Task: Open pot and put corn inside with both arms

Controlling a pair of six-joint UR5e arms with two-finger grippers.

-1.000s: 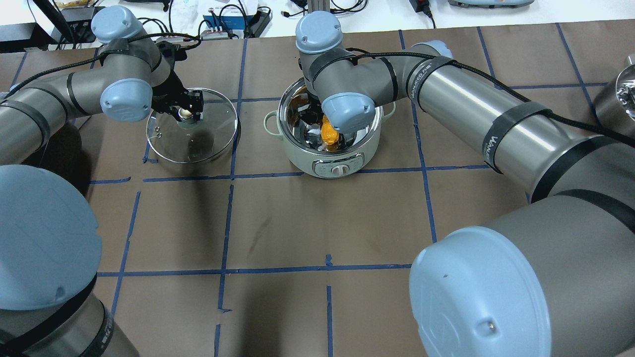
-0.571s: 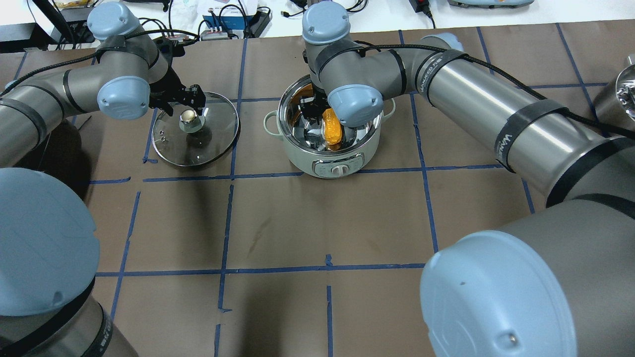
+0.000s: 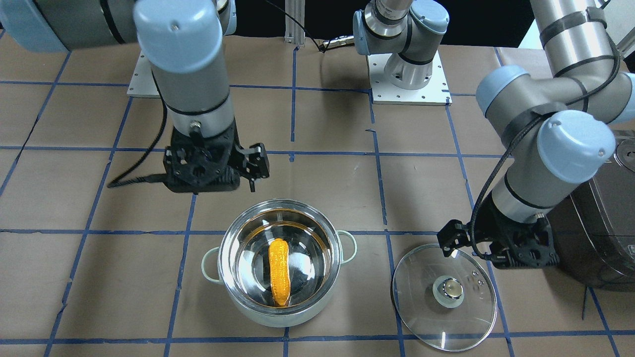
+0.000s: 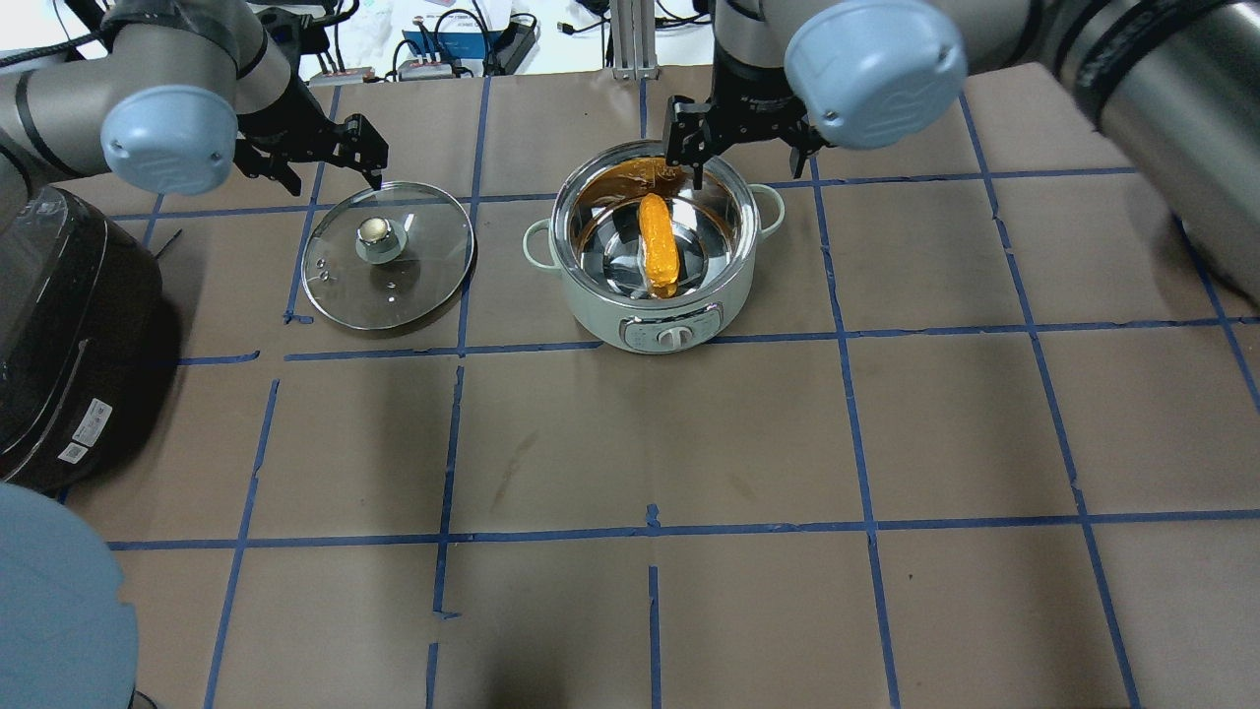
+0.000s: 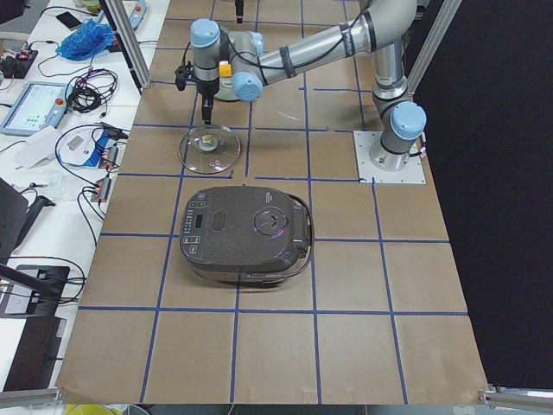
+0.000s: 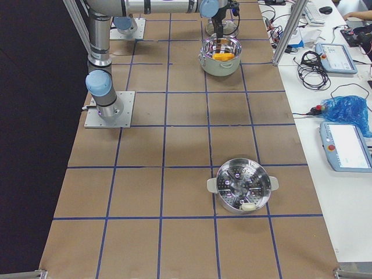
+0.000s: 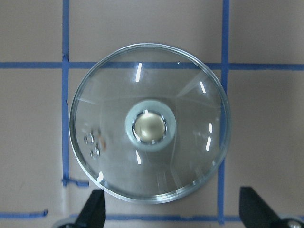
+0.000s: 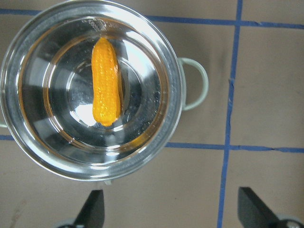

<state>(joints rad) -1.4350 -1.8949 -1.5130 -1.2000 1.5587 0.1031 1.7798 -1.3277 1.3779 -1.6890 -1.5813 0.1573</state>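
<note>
You'll find the corn (image 4: 657,246) lying flat inside the open pot (image 4: 591,313), and the glass lid (image 4: 418,281) knob-up on the table near the pot, on the robot's left. The right gripper (image 4: 743,169) hangs over the pot's far rim and the left gripper (image 4: 335,182) over the lid's far edge, both with jaws apart and empty. Around them is the brown table (image 4: 640,443) with its blue tape grid, and a dark rice cooker (image 4: 59,325) stands at its left end.

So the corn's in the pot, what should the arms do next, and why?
Probably just back away: the left gripper and right gripper are open and empty, the corn lies inside the pot, and the lid rests on the table beside it, so nothing seems left.
</note>
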